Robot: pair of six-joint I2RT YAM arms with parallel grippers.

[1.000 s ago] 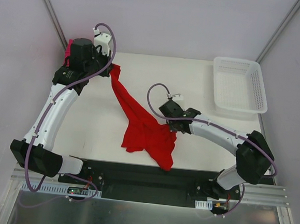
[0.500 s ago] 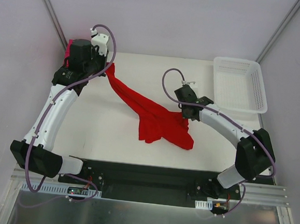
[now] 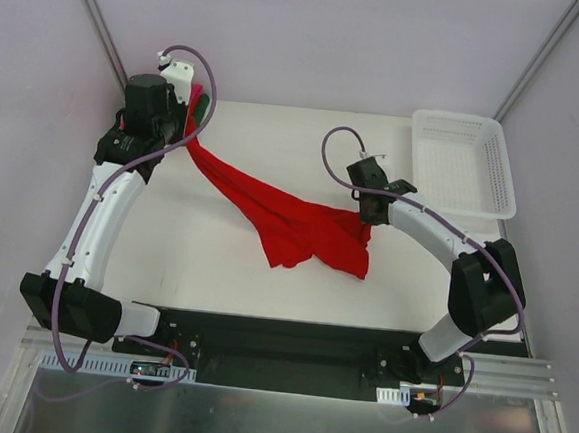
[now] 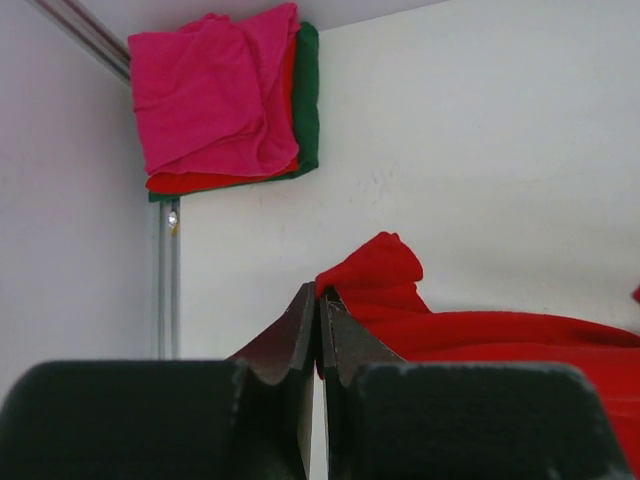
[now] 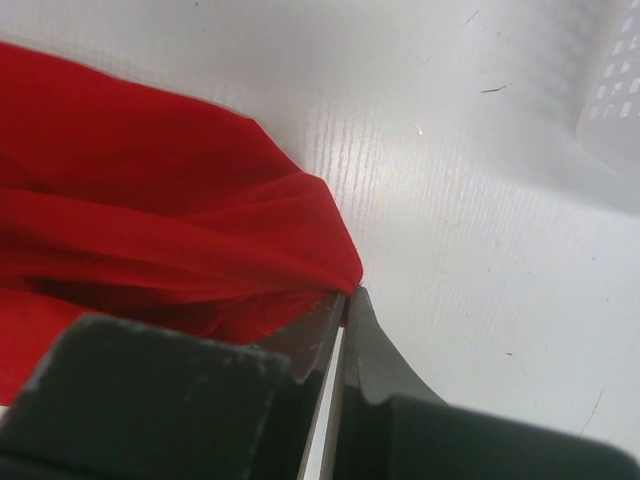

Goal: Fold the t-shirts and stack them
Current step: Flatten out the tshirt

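Left gripper drew red t-shirt farther left.

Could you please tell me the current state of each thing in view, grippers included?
red t-shirt: unfolded, stretched between both grippers.
folded stack: pink over red over green, far left corner.
basket: upright, empty.
left gripper: shut on the red t-shirt.
right gripper: shut on the red t-shirt.
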